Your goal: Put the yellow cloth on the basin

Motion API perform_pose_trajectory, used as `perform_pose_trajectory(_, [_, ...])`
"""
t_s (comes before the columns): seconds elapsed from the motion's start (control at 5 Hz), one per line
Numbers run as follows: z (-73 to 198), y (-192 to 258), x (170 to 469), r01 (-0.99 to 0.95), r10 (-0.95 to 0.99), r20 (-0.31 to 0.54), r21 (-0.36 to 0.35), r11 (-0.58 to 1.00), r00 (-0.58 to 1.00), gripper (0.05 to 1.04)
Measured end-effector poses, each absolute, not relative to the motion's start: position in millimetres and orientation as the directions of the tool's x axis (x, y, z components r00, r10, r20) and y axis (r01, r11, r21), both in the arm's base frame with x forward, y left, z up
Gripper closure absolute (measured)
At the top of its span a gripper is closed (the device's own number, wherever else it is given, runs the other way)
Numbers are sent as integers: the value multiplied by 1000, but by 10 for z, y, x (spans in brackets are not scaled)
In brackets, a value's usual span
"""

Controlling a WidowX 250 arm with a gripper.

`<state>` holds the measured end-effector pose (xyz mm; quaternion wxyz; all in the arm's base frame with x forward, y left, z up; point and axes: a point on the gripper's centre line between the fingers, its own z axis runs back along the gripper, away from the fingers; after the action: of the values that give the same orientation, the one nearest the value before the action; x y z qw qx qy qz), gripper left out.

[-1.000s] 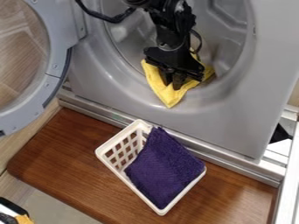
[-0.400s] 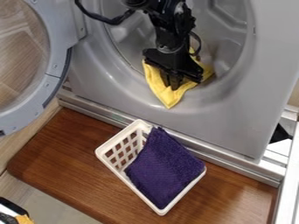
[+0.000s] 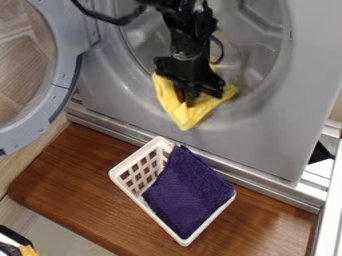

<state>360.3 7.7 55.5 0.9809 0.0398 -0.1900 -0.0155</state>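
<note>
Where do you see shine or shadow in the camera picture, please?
Camera view: soft sheen on the wooden board, mostly toward its right end; pale highlights along the metal rail; darker shading in the folds of the yellow cloth.

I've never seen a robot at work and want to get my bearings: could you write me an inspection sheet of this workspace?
Surface: brown wooden board, bearing the white basket, probably the "basin" meant.
Job's things: yellow cloth at the lower rim of the machine's round opening, not on the basket.
Clutter: purple cloth in the basket; partly cut-off black and orange item, lower left corner.
Gripper: jaws pointing down, apparently closed on the yellow cloth.
Cables: black cable looping beside the arm.
Surroundings: grey machine front, its round door open at the left.
</note>
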Motion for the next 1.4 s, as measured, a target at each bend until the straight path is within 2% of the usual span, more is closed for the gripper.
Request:
perform_pose_trajectory(0.4, [827,-119,3168,64,-85,386,69,996,919,1030])
perform_pose_trajectory(0.6, [797,-222,2836,96,-111,375,59,994,920,1030])
perform_pose_trajectory(0.8, [710,-303,2531,120,-131,375,50,991,918,1030])
perform_pose_trajectory(1.0, [531,-324,2357,120,-128,358,46,992,925,1030])
perform_pose_trajectory(1.4, [152,-324,2363,132,-137,308,36,991,941,1030])
